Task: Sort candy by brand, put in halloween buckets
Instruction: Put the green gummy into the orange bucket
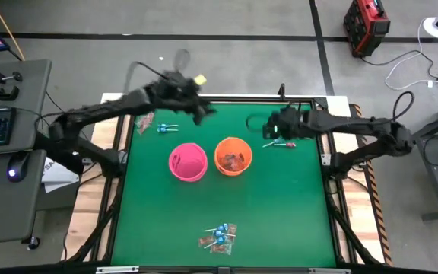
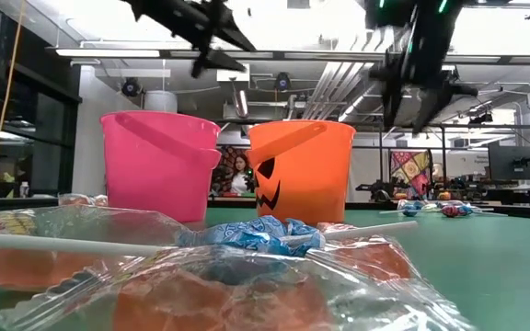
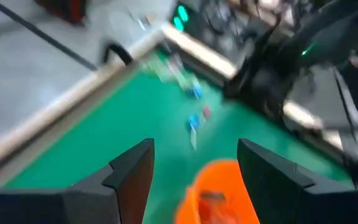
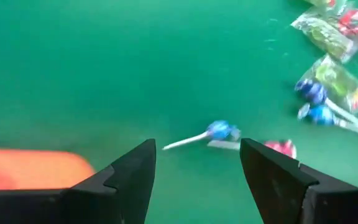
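Note:
A pink bucket (image 1: 188, 162) and an orange bucket (image 1: 233, 155) stand side by side mid-table; the orange one has candy in it. Blue lollipops and red wrapped pieces lie in a small pile (image 1: 219, 237) near the front edge, by the far left corner (image 1: 155, 125), and beside the orange bucket's far right (image 1: 280, 142). My left gripper (image 1: 204, 113) hangs open above the table, beyond the pink bucket, with nothing between its fingers (image 3: 132, 171). My right gripper (image 1: 267, 129) hangs open above a blue lollipop (image 4: 219, 130) and a red piece (image 4: 281, 148), touching neither.
Several more wrapped sweets (image 4: 328, 81) lie a little past the lollipop. The right arm (image 3: 278, 68) is close ahead of my left gripper. A black frame borders the green table. The near half of the mat between buckets and front pile is open.

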You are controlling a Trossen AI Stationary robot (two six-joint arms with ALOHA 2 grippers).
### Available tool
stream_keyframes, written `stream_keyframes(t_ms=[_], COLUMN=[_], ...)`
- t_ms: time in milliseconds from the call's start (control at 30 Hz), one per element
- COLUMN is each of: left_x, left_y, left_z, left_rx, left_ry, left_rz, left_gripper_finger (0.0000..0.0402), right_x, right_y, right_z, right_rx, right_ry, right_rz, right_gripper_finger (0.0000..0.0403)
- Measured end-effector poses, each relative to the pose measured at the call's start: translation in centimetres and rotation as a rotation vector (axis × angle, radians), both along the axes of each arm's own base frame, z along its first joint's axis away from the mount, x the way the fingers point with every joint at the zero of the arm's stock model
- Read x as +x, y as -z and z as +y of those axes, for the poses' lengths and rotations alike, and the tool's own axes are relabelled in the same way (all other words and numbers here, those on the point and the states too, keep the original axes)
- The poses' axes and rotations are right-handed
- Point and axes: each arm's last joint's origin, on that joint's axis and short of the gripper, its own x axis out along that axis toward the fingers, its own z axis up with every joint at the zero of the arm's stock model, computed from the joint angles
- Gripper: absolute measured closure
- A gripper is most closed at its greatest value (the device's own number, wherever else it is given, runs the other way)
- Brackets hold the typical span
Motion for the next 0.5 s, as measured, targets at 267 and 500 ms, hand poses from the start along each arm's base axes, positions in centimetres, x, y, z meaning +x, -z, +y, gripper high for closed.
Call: stream_keyframes(t_ms=[267,500], left_x=[-6.1,-7.6], left_y=[-5.5,-7.4], left_z=[0.2,-1.8], left_rx=[0.074,0.088], left_ry=[-0.155,-0.252], left_rz=[-0.198,-0.290], left_gripper_finger=[0.0181,0.0181], right_x=[-4.6,-7.6], right_y=[3.4,4.2], right_z=[-11.4,-18.8], right_rx=[0.032,0.060], right_ry=[0.041,0.106], right_rz=[-0.035,0.072], right_gripper_finger=[0.0176,0.0176])
